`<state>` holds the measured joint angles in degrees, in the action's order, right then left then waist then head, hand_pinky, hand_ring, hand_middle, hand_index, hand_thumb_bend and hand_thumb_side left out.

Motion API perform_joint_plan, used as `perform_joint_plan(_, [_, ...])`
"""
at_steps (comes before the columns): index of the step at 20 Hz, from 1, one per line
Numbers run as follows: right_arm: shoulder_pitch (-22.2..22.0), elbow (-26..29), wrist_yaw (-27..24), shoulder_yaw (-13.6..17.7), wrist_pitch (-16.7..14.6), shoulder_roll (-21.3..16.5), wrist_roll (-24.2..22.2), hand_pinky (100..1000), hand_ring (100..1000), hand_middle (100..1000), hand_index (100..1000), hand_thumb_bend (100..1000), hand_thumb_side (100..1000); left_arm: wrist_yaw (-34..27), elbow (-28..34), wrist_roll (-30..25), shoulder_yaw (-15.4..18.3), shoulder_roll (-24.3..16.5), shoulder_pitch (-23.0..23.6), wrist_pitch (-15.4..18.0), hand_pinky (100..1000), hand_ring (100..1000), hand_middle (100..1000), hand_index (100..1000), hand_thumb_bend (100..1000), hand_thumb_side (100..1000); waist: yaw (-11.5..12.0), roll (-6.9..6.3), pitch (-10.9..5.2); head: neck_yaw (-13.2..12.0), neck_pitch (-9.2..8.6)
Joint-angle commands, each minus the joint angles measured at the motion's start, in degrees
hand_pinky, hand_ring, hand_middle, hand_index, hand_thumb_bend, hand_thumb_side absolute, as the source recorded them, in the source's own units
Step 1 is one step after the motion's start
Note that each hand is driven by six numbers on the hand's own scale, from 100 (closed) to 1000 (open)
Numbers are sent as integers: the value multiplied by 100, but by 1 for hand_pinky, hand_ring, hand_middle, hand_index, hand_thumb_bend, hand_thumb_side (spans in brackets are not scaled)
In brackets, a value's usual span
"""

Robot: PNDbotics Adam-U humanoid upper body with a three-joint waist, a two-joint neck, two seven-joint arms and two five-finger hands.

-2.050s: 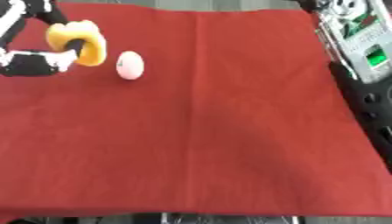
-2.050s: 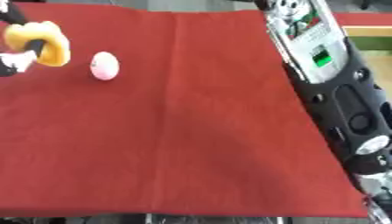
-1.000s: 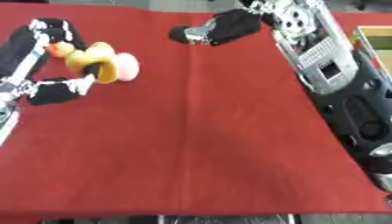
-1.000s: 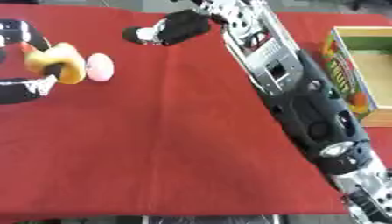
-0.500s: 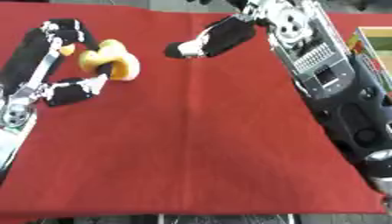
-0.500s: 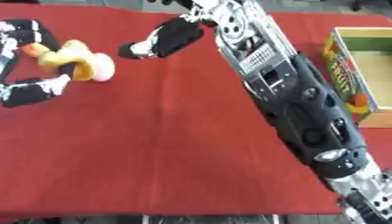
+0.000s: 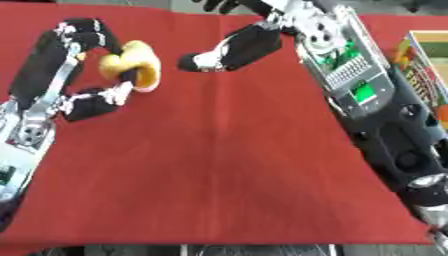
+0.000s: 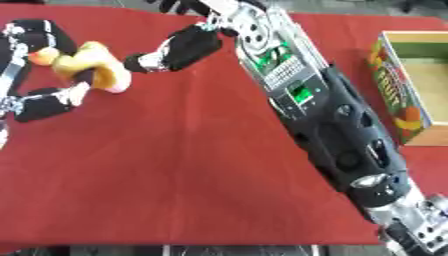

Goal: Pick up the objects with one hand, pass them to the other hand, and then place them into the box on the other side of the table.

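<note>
Upper left of the frame: left hand (image 7: 92,97) curls round the yellow toy (image 7: 131,67), which looks soft and light. Right hand (image 7: 229,49) reaches in, fingers unclear; take its free rounded end.

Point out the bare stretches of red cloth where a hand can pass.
The red cloth lies bare across the middle and near edge, between the left hand and the right arm. It is crowded at the far left, where the yellow toy and right hand meet.
</note>
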<state>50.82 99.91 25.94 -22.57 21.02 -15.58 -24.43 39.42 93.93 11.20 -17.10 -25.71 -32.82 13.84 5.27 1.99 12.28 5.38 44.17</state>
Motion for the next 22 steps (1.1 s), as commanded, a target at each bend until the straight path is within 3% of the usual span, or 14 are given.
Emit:
perform_joint_plan(1, [80, 58, -6, -5, 16, 40, -7, 804, 793, 776, 810, 625, 306, -34, 107, 94, 45, 12, -95, 52, 658, 604, 495, 450, 164, 100, 7, 31, -152, 6, -5])
perform_joint_plan(11, [78, 16, -157, -80, 128, 182, -111, 800, 789, 771, 804, 615, 317, -48, 94, 191, 44, 159, -128, 63, 658, 603, 494, 451, 191, 100, 25, 39, -124, -7, -5])
perform_joint_plan(22, [149, -262, 80, -155, 182, 303, -130, 803, 790, 770, 801, 598, 318, 5, 120, 310, -31, 290, -172, 259, 657, 602, 493, 451, 192, 100, 45, 37, -99, -1, -5])
